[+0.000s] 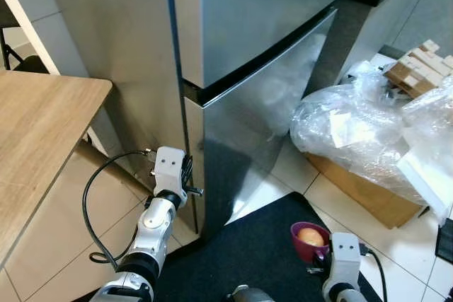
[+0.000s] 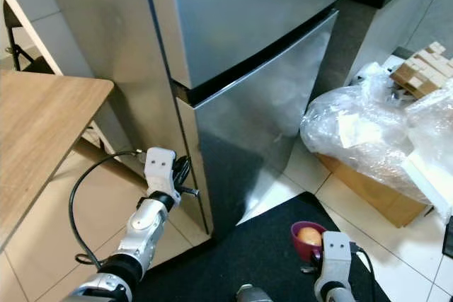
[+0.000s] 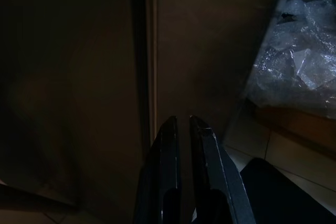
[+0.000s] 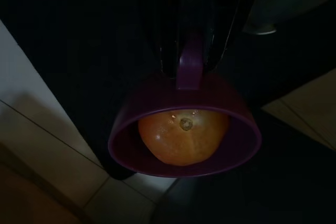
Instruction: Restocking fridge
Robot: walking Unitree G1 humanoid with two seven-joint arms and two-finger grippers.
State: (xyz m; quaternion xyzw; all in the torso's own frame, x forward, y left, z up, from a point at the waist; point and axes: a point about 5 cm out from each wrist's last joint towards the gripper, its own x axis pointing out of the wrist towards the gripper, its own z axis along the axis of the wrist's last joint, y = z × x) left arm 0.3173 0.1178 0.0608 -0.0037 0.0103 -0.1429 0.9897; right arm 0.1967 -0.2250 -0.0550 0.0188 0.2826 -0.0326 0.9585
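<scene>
The steel fridge (image 1: 255,26) stands shut, its lower door (image 1: 262,125) beneath a dark seam. My left gripper (image 1: 188,173) is low at that door's left edge, by the corner where door meets side wall. In the left wrist view its fingers (image 3: 169,145) lie nearly together with nothing between them, pointing at the vertical gap. My right gripper (image 1: 323,254) hangs low over the mat, shut on the handle of a purple cup (image 1: 309,241). Inside the cup (image 4: 184,129) lies an orange round fruit (image 4: 184,137).
A wooden table (image 1: 35,132) juts in from the left. A cardboard box under clear plastic wrap (image 1: 361,139) sits on the tiles right of the fridge, with wooden blocks (image 1: 421,65) behind it. A black mat (image 1: 248,252) covers the floor before the fridge.
</scene>
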